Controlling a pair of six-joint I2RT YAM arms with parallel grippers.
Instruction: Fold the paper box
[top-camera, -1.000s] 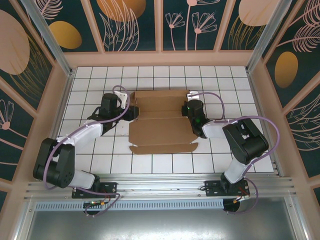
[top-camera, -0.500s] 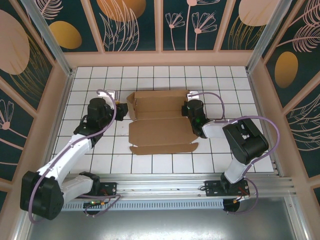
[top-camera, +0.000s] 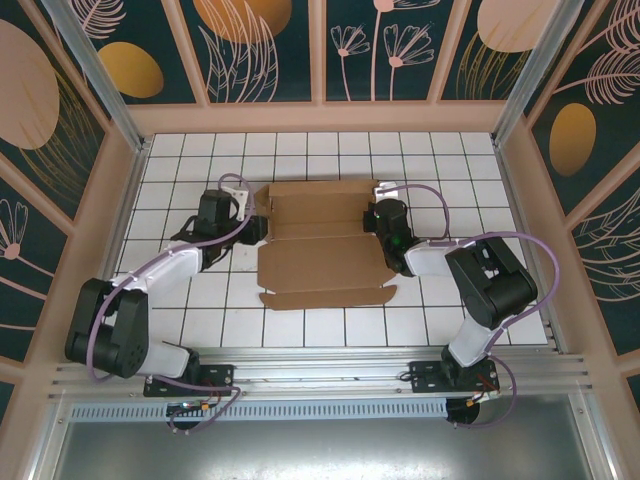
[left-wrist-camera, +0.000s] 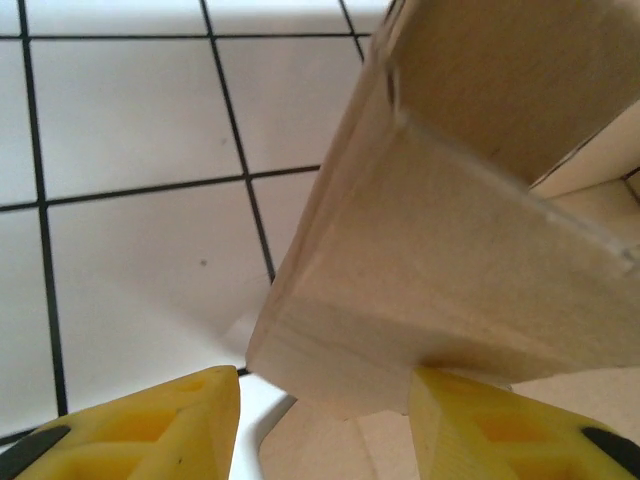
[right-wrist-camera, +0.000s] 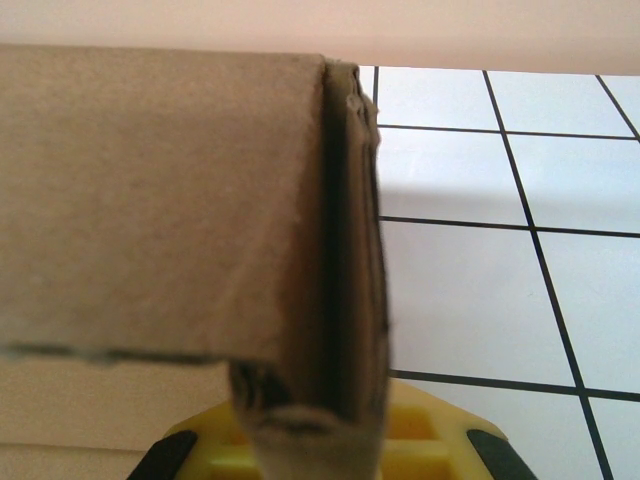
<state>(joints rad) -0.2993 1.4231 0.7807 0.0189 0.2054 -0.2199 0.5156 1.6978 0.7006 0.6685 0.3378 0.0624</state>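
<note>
While right gripper (right-wrist-camera: 320, 445) pinches paper box (top-camera: 320, 255) wall, left gripper (left-wrist-camera: 325, 400), jaws spread, may let left flap (left-wrist-camera: 430, 260) spring flat.

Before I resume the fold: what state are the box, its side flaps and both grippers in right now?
paper box: partly folded, open, near panels flat on the tiled table.
left side flap: raised off the table.
right side wall: folded double, upright.
left gripper: open, fingers just short of the left side flap.
right gripper: shut on the paper box's right side wall.
</note>
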